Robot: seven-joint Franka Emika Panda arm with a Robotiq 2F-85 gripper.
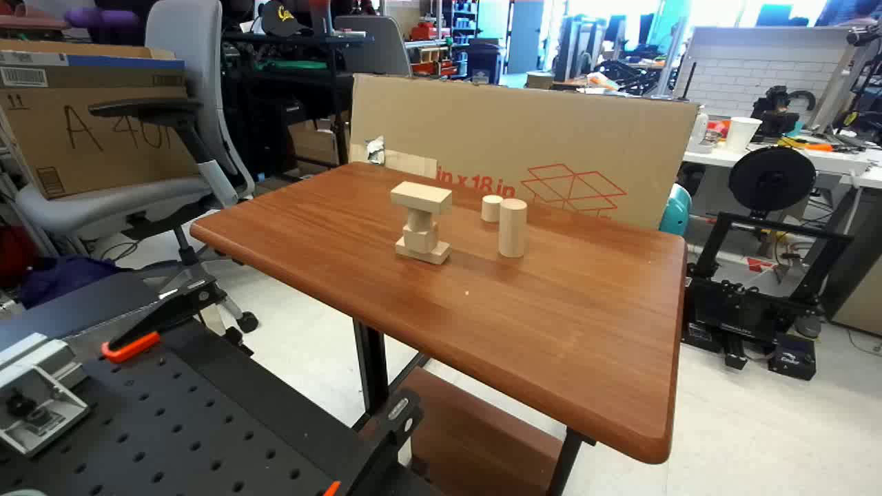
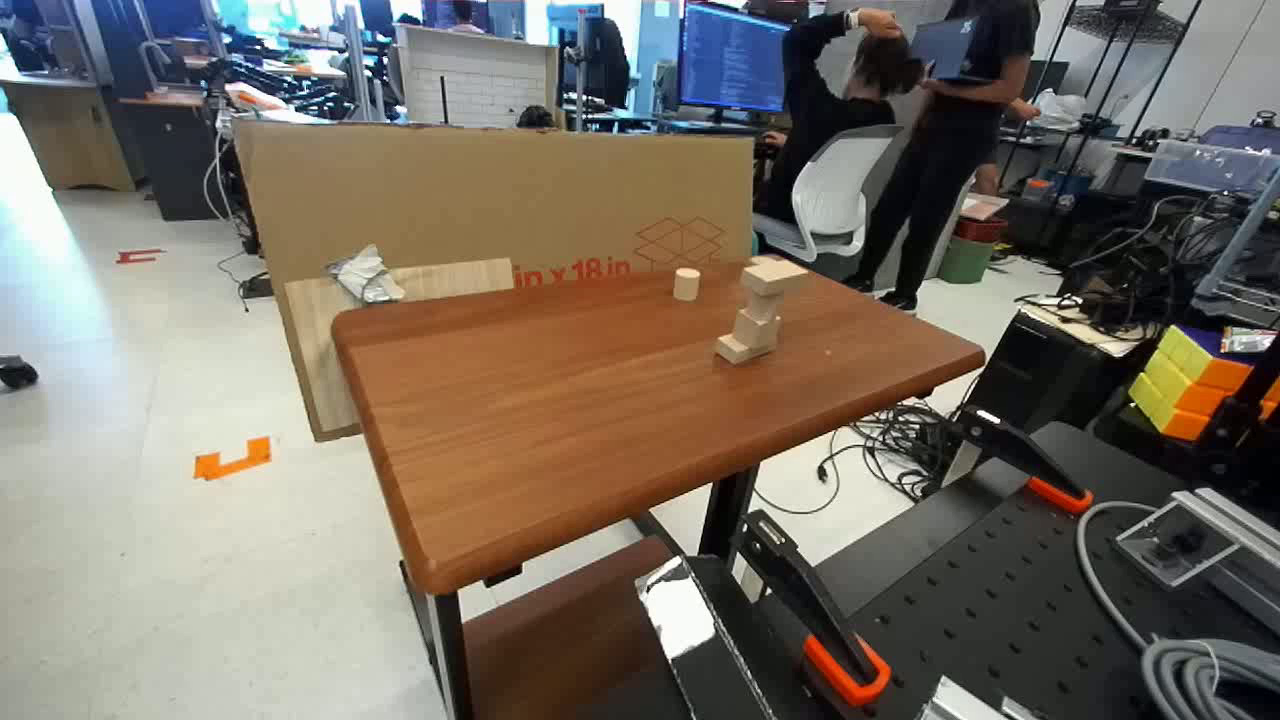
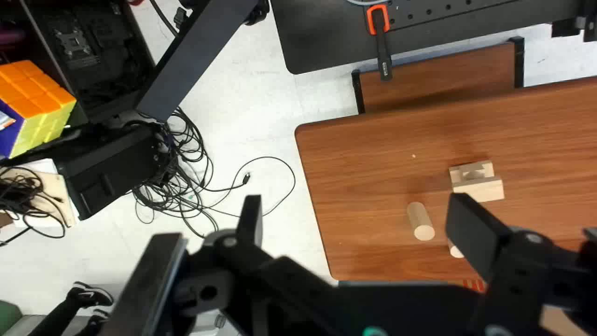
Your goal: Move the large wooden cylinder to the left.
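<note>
The large wooden cylinder [image 1: 513, 229] stands upright on the brown table [image 1: 572, 331], to the right of the stacked block figure [image 1: 422, 224]. In the wrist view the cylinder [image 3: 420, 221] shows between the finger lines, nearer the right finger. In an exterior view with the figure [image 2: 758, 310], I cannot make out the large cylinder; it seems hidden behind the figure. A smaller, shorter pale wooden piece [image 1: 491, 208] stands behind the cylinder; it also shows [image 2: 686, 284]. My gripper [image 3: 355, 205] is open and empty, well above the table, and outside both exterior views.
A cardboard sheet [image 1: 524, 131] stands along the table's far edge. A black perforated bench [image 2: 1000, 590] with orange-tipped clamps [image 2: 848, 675] lies beside the near edge. In the wrist view, cables [image 3: 186, 186] lie on the floor beyond the table's edge.
</note>
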